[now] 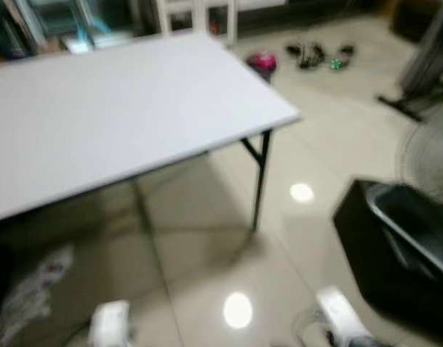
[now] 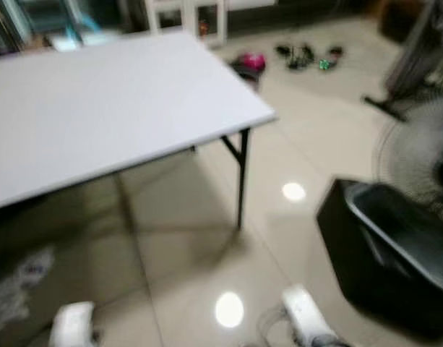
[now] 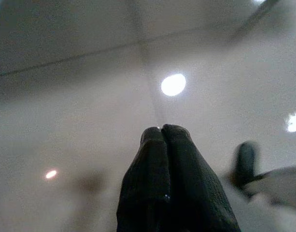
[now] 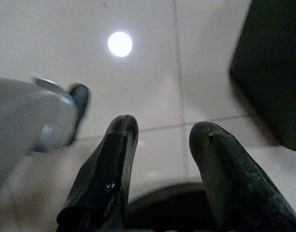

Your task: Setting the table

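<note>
A bare white folding table (image 1: 120,108) with black legs stands ahead and to my left, nothing on its top. Both arms hang low at the bottom of the eye views, the left arm (image 1: 109,324) and the right arm (image 1: 340,312). In the left wrist view my left gripper (image 3: 162,133) is shut, its two black fingers pressed together over the tiled floor. In the right wrist view my right gripper (image 4: 162,133) is open with nothing between its fingers (image 4: 116,159), pointing down at the floor.
A black bin (image 1: 402,246) stands on the floor at my right, with a standing fan (image 1: 431,155) behind it. Shoes and a pink object (image 1: 263,62) lie on the floor beyond the table's far corner. Crumpled paper (image 1: 33,289) lies under the table.
</note>
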Controlling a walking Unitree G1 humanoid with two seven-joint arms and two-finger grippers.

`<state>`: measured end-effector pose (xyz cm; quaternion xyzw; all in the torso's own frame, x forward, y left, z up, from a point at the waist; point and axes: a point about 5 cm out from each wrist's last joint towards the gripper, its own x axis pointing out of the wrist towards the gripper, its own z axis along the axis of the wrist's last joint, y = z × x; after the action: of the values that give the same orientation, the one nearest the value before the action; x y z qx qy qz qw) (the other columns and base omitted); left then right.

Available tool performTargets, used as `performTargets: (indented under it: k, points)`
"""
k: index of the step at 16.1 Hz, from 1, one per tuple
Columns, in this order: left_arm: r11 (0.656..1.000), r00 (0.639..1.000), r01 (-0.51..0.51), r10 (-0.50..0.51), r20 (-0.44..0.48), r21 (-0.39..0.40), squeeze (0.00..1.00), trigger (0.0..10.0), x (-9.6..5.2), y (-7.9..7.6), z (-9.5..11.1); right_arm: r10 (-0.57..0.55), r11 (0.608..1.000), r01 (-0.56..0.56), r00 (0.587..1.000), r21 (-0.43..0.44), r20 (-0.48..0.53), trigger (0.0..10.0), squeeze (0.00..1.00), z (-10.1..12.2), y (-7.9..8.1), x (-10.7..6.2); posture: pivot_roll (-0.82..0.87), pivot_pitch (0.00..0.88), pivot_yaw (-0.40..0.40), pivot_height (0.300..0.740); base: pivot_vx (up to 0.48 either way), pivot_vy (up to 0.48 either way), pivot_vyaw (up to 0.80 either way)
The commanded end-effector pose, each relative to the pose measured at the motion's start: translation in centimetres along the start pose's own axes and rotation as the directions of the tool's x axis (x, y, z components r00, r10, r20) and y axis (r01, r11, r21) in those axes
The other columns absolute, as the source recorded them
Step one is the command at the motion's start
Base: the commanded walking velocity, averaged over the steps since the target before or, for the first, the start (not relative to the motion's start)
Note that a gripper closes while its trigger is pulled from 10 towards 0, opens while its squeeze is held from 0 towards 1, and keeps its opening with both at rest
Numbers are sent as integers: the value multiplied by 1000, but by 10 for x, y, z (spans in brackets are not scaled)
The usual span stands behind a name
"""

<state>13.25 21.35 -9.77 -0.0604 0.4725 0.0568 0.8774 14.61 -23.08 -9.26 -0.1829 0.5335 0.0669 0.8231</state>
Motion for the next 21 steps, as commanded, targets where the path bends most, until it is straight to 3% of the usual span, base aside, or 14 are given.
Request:
performTargets:
  k: [1,6,13,15,16,18,21]
  points:
    - [999,998,-44,44,-34,10,0,10000,-6,18,-11,30,999,-28,998,-30,53,10000,0,19,6,2,-121,44,15,740,364,0,794]
    - [999,998,-42,42,-38,6,0,10000,-6,16,-13,49,998,-47,998,-32,50,10000,0,17,10,2,-121,55,12,740,363,0,794]
    - [999,999,-42,42,-34,-4,0,10000,-7,15,-15,82,996,-79,994,-45,78,10000,0,30,39,4,-122,61,11,740,350,0,793]
    - [999,999,-37,36,-16,-34,0,10000,-6,15,-13,60,998,-57,995,-41,75,10000,0,33,46,5,-122,61,12,740,0,0,0]
    - [999,999,-34,33,-20,-7,0,10000,-6,15,-12,63,997,-60,995,-40,75,10000,0,33,48,5,-123,62,12,740,0,0,0]
    - [1000,999,-26,26,-32,13,0,10000,-7,14,-14,61,998,-58,995,-40,76,10000,0,34,47,5,-123,64,12,740,0,-458,0]
    - [1000,999,-28,28,-31,0,0,10000,-7,14,-14,40,999,-38,997,-30,69,10000,0,30,27,4,-120,63,11,740,0,-458,0]
